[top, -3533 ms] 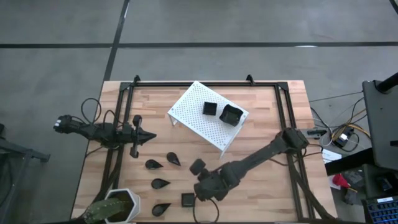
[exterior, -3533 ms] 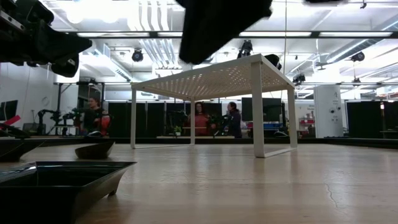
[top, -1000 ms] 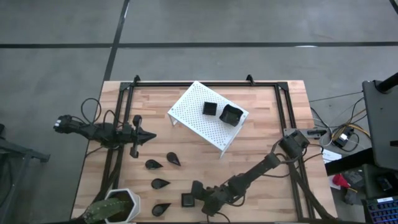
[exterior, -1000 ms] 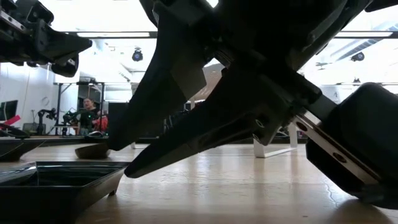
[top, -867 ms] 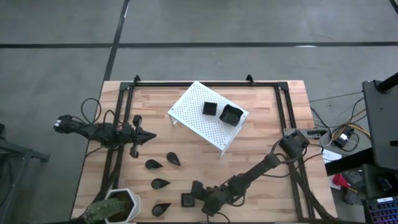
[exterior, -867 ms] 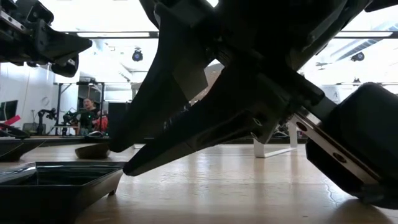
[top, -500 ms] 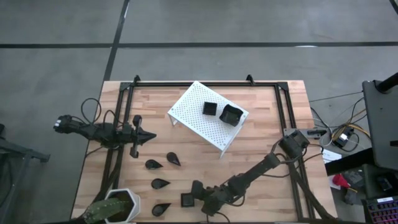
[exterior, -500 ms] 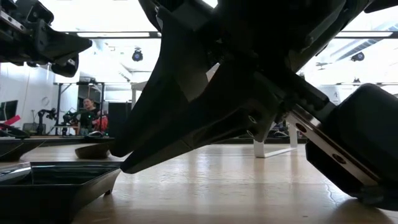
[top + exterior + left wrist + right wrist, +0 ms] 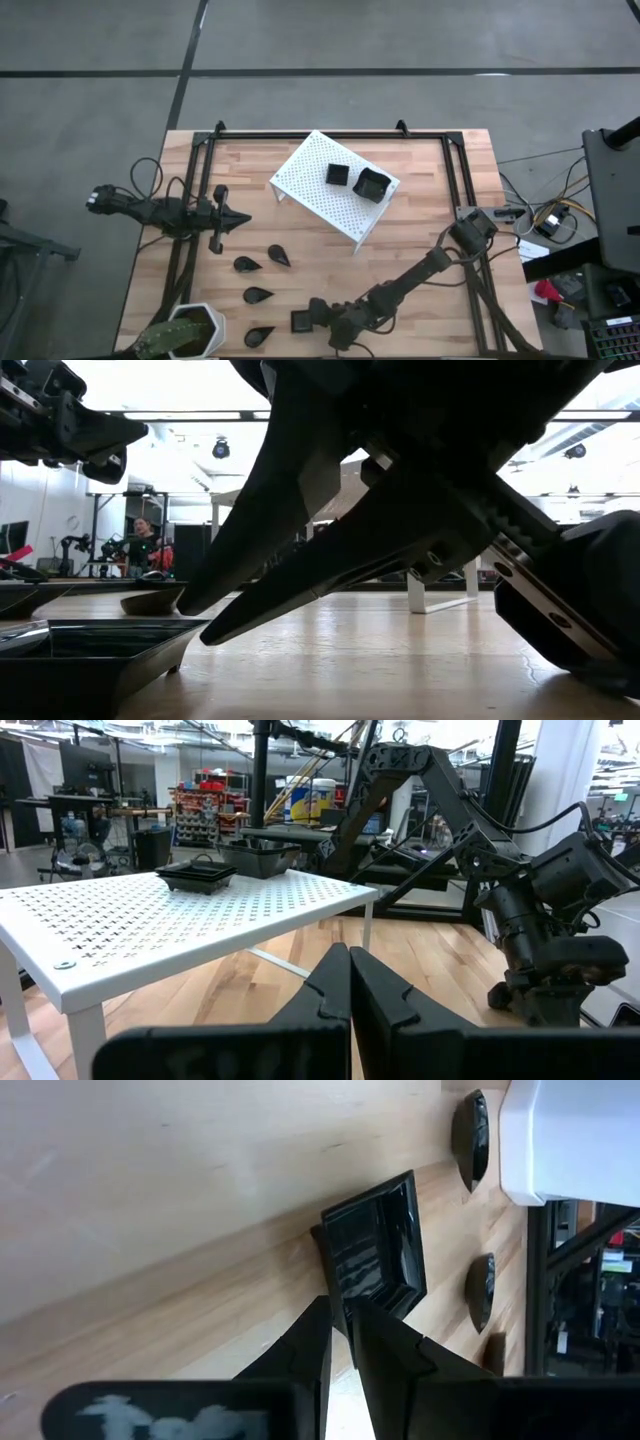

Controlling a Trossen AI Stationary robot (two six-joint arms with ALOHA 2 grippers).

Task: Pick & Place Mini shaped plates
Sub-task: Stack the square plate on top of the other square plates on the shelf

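A: Where's the right gripper (image 9: 318, 316)?
B: Low at the table's near edge, arm stretched flat over the wood. Its two dark fingers (image 9: 318, 1342) are pinched nearly shut on the rim of a small glossy black square plate (image 9: 301, 321). The plate sits on the light wooden table (image 9: 420, 220).

A: And in the low view?
B: The right arm fills most of it, very close, and blocks much of the room behind. The square plate (image 9: 95, 650) shows at the bottom left corner.

A: What else is near that plate?
B: Four little black teardrop plates. One (image 9: 259, 334) is just beside it, by the white hexagon plant pot (image 9: 187, 330) w/ green leaves. One (image 9: 257, 295) is a bit farther up, and two more (image 9: 246, 264), (image 9: 279, 256) lie between it and the rack.

A: The rack?
B: White metal rack w/ lots of small holes (image 9: 333, 184), standing tilted in the table's far middle. On top sit two black square plates: a flat one (image 9: 338, 174) and a bigger wavy-rim one (image 9: 372, 184), close to each other.

A: Left gripper (image 9: 237, 220)?
B: Hangs over the table's left side, well apart from the plates. Fingers (image 9: 330, 990) pressed together, holding nothing.

A: Anyone around?
B: A person (image 9: 147, 546) sits far back in the room, seen in the low view.
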